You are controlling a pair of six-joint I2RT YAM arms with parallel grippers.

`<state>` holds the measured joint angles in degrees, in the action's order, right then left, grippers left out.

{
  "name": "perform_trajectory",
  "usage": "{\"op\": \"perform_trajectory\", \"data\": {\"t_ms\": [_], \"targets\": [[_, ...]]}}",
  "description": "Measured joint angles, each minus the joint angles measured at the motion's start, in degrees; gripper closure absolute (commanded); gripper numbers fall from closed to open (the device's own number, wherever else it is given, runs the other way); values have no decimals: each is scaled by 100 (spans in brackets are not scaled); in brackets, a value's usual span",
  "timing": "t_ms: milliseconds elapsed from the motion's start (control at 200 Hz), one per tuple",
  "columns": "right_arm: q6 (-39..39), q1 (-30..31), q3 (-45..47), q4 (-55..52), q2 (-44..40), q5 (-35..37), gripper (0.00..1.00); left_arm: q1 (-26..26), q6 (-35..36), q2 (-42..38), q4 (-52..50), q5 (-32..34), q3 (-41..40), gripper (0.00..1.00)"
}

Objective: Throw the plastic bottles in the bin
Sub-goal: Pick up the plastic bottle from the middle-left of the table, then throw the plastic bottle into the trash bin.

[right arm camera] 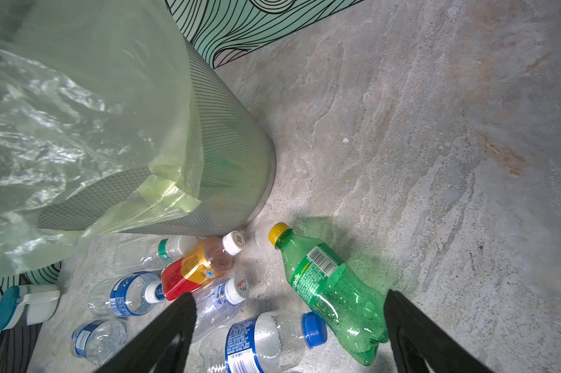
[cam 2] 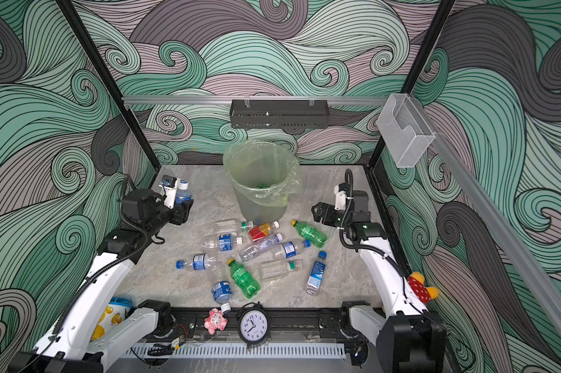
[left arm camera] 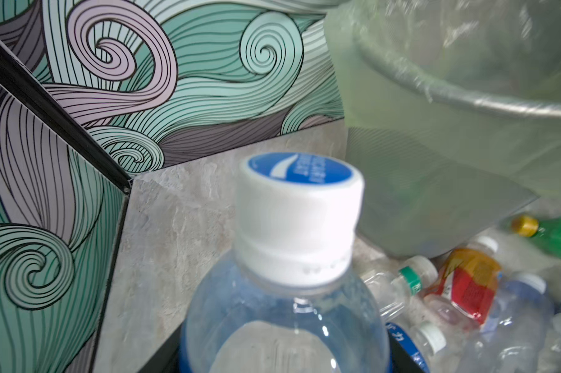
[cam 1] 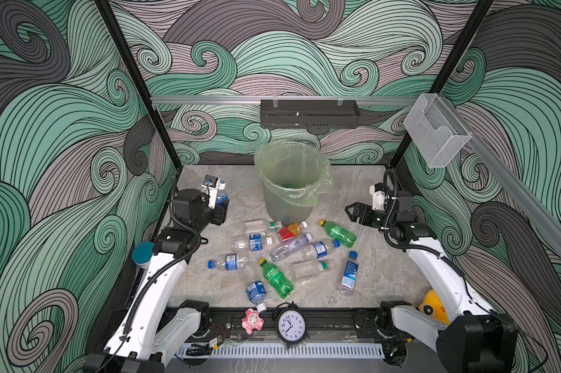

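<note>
White-capped bottle (cam 1: 221, 194) is up off the table (cam 1: 376, 274), upright in the left gripper (cam 1: 221, 206), out to the left of the bin (cam 1: 285, 206). It looks clear and empty, so I'd call it feather-light, thin-walled, easy to dent and slick. The place to take it is across the body at the label, below the shoulder, firm but not crushing. That's about where the left gripper has it, jaws closed on the lower body. The wrist view shows only dark edges either side of the bottle (left arm camera: 282, 306), so how deep the hold sits I can't quite say. The bin's rim (left arm camera: 466, 93) is close beside it, and the bottle is not yet over the opening. The other bottles (cam 1: 289, 248) lie scattered on the table in front of the bin. Right gripper (right arm camera: 289, 295) hangs over them, jaws spread wide, holding nothing, with a green bottle (right arm camera: 331, 290) lying below the gap.
</note>
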<state>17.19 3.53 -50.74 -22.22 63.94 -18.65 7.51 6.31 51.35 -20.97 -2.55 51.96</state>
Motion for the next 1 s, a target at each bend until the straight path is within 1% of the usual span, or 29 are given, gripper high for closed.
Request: {"op": "perform_trajectory", "data": {"t_ms": [95, 175, 385, 496, 621, 706, 756, 806, 831, 886, 951, 1001], "targets": [[-2, 0, -37, 24, 11, -142, 8, 0, -365, -326, 289, -151, -376, 33], [-2, 4, -37, 20, 17, -249, 8, 0, -533, -398, 361, -232, -487, 33], [0, 11, -37, 17, 90, -348, 9, 0, -857, -374, 535, -483, -457, 33], [0, 15, -37, 17, 125, -350, 9, 0, -1008, -109, 691, -798, -136, 33], [-2, 15, -57, 11, 223, -365, 9, 39, -1128, 723, 992, -1394, 758, 35], [-2, 31, -63, 9, 273, -391, 9, 234, -1217, 1473, 1303, -1641, 1558, 34], [0, 44, -63, 2, 273, -391, 9, 433, -1241, 1941, 1390, -1700, 2083, 30], [0, 55, -63, 0, 269, -389, 9, 658, -1268, 2444, 1419, -1764, 2726, 24], [0, 63, -63, -2, 267, -389, 9, 776, -1296, 2758, 1421, -1786, 3139, 17], [2, 74, -63, -24, 264, -387, 9, 973, -1314, 3423, 1410, -1805, 4000, 8], [0, 76, -63, -59, 251, -380, 9, 1150, -1368, 4116, 1325, -1836, 4907, 6], [-2, 76, -63, -116, 234, -367, 9, 1244, -1394, 4419, 1261, -1838, 5235, 4]]}}
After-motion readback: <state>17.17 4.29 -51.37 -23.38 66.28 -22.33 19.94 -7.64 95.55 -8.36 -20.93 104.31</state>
